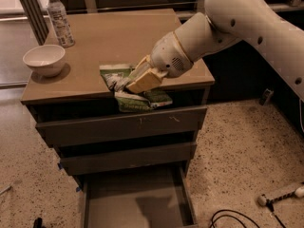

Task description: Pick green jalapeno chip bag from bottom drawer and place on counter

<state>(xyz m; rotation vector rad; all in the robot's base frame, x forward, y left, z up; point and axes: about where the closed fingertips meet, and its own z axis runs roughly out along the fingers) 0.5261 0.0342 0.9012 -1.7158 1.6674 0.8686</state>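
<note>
Over the front edge of the broad tan-brown glossy desk (142,37), the cream two-finger pincer (130,85) pinches the small crinkly green jalapeno chip bag (140,102), which lies partly above the top and partly out past its lip. At the desk's left side stand a white round bowl (44,59) and, in the back corner, a clear plastic water bottle (59,17), both well apart from the bag, with open top between them. Below, the shallow dark grey bottom drawer (137,201) stands pulled out, and a thin black cable (232,217) lies on the speckled terrazzo floor (237,146) to its right.
</note>
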